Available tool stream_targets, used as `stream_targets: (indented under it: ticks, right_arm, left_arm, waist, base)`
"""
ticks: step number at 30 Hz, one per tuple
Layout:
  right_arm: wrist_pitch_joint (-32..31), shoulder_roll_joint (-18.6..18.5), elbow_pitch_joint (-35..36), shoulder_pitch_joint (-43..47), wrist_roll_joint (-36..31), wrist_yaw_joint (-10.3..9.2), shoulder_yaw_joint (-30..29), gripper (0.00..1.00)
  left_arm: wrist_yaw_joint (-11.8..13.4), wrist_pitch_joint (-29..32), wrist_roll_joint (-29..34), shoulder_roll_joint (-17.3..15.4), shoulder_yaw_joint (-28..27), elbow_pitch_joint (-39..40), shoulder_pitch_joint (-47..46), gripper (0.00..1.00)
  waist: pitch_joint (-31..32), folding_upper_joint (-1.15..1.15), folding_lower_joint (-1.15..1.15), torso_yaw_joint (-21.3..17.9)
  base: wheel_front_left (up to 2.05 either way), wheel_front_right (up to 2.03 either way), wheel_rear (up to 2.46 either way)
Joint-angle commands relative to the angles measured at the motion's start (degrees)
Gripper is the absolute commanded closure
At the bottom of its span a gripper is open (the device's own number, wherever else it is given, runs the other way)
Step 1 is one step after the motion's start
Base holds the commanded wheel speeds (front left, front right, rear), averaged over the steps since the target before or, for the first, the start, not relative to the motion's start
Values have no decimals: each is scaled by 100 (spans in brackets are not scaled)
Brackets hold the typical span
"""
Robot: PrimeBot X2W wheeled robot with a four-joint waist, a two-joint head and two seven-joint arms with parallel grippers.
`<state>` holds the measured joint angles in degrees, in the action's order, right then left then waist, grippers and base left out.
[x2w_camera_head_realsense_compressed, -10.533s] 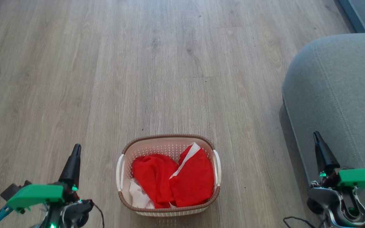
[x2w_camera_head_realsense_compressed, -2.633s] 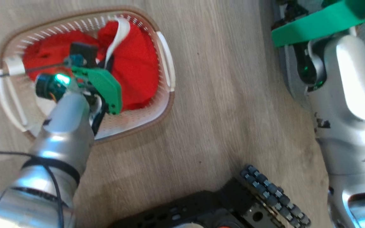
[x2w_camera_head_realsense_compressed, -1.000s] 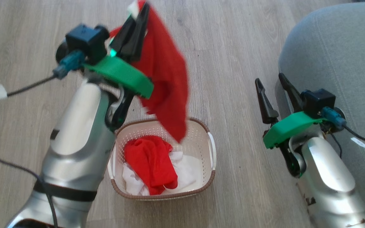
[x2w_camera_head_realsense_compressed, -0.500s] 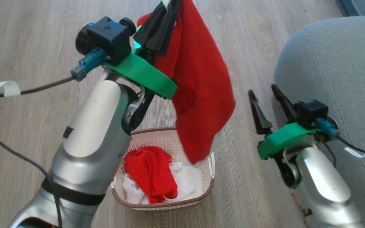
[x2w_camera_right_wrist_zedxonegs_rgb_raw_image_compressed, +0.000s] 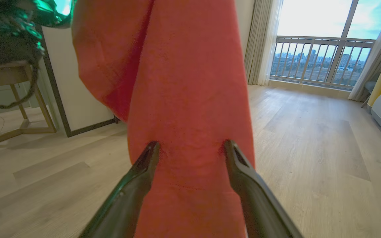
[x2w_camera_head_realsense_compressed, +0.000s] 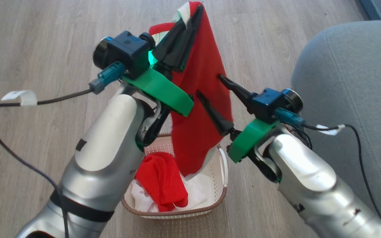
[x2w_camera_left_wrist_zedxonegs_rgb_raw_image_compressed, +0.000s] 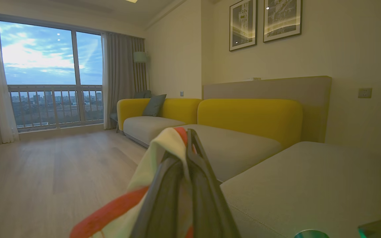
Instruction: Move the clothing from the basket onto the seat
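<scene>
In the head view, the left pincer (x2w_camera_head_realsense_compressed: 195,13) is raised above the basket (x2w_camera_head_realsense_compressed: 184,213). It is clamped together on the white-banded top edge of a red garment (x2w_camera_head_realsense_compressed: 203,112), which hangs straight down with its lower end just at the basket's mouth. More red and white clothes (x2w_camera_head_realsense_compressed: 162,181) lie bunched in the bottom of the basket. The right pincer (x2w_camera_head_realsense_compressed: 208,85) reaches in from the right with its jaws wide apart. Both of its fingers show against the hanging cloth about halfway down, but whether they touch it cannot be told here. The grey seat (x2w_camera_head_realsense_compressed: 349,82) lies off to the right, well apart from the basket, which stands on the wooden floor (x2w_camera_head_realsense_compressed: 45,49).

In the left wrist view, the two fingers are pressed together with the white and red band pinched between them. Beyond them lies the seat's grey cushion, with yellow backrests (x2w_camera_left_wrist_zedxonegs_rgb_raw_image_compressed: 250,115) behind it.

In the right wrist view, the spread fingers (x2w_camera_right_wrist_zedxonegs_rgb_raw_image_compressed: 141,178) frame the red cloth, which spans the whole gap close to their tips. Nothing is gripped.

The step in hand looks like carrying one piece across to the seat, with the right arm placed to help. Next, I judge, either the right pincer closes on the middle of the cloth, or the left arm swings right until the red garment clears the rim and hangs over the seat, then lets go. The clothes in the basket are yet to be moved.
</scene>
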<state>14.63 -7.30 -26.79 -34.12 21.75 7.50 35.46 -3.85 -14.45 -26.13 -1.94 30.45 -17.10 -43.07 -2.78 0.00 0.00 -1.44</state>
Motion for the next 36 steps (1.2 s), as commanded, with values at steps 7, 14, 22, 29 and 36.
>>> stream_targets:
  ticks: [7,14,22,29,36]
  right_arm:
    - [37,224,-1212,-792,245,-1,713,0]
    - [37,427,-1931,-1186,318,-1,696,0]
    - [37,440,-1940,-1164,418,-1,513,100]
    - [37,441,-1871,-1071,367,-1,315,100]
    - [37,442,-1429,-787,156,-1,-38,100]
  left_arm:
    - [44,-55,-244,-94,128,241,-249,100]
    - [105,-55,-518,-94,548,310,-262,100]
    - [147,-55,-671,-94,734,286,-244,100]
    - [161,-55,-674,-94,686,231,-200,100]
    - [162,-55,-646,-94,625,59,-111,100]
  waist:
    - [5,0,0,149]
    - [-46,0,0,399]
    - [-100,0,0,548]
    - [-126,0,0,486]
    - [-151,0,0,345]
  base:
    - [0,0,0]
    - [0,0,0]
    - [0,0,0]
    - [0,0,0]
    - [0,0,0]
